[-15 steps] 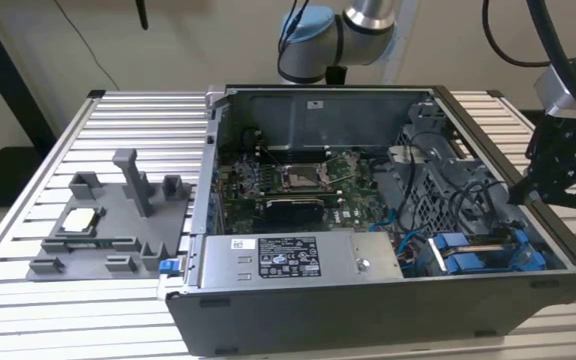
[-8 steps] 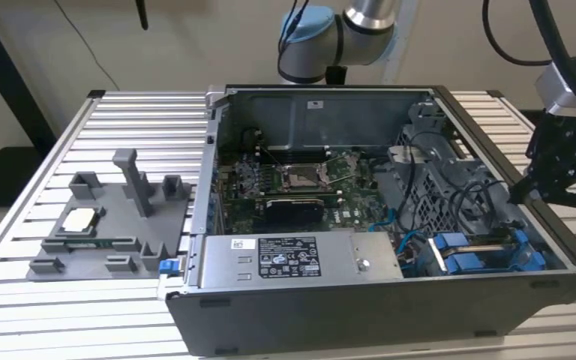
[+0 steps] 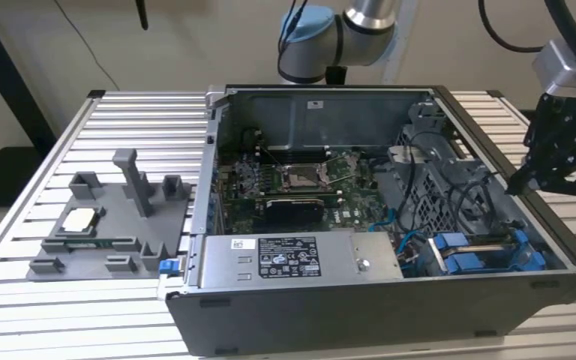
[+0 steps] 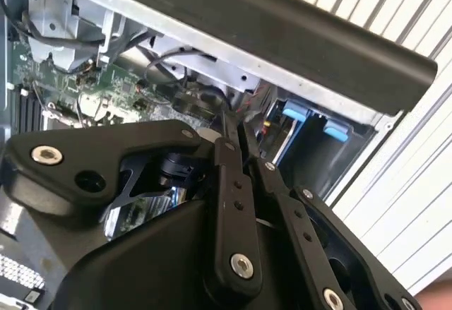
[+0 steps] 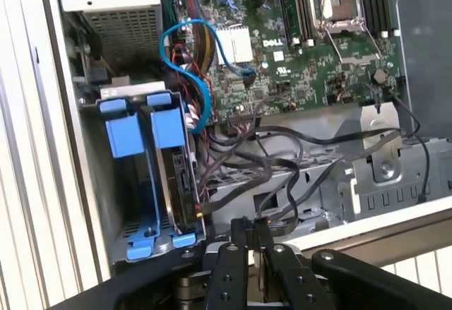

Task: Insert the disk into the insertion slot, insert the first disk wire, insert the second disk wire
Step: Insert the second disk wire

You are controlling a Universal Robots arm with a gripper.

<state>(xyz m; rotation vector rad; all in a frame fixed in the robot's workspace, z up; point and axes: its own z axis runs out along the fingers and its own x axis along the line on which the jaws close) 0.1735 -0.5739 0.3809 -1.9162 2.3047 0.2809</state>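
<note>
The disk stands on edge in the insertion slot, its blue carrier frame around it. In the exterior view the disk sits in the case's near corner on the exterior view's right. My black gripper hangs over the case wall on that side, above and behind the disk. In both wrist views the gripper is almost shut, its fingers held slightly apart by something thin between them, most likely a cable. Loose black wires run just past the fingertips, and a blue cable loops above the disk.
The open computer case lies on a slatted metal table. A silver box with a black-and-white label fills the front, with the motherboard and processor socket behind it. A grey fixture stands at the exterior view's left.
</note>
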